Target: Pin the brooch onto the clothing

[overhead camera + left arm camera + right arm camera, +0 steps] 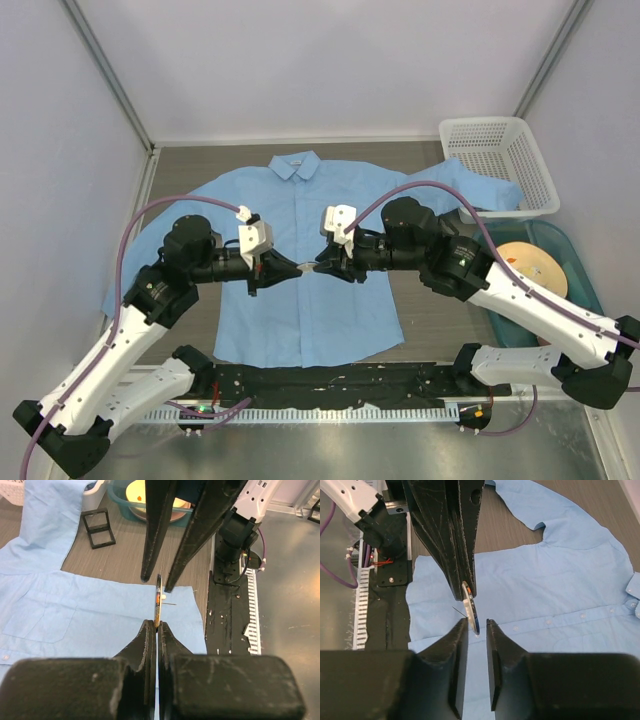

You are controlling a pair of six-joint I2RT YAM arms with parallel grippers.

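The left gripper pinched the brooch by its rim, the right gripper narrowly parted around it; a mistimed handover risked dropping it.

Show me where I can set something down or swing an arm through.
Free: the table strip between the shirt collar and the back wall; the wedge between the shirt's hem and the right arm. Crowded: mid-shirt, where the left gripper pinches the brooch with the right gripper open around it; far right, with the basket and teal bin.
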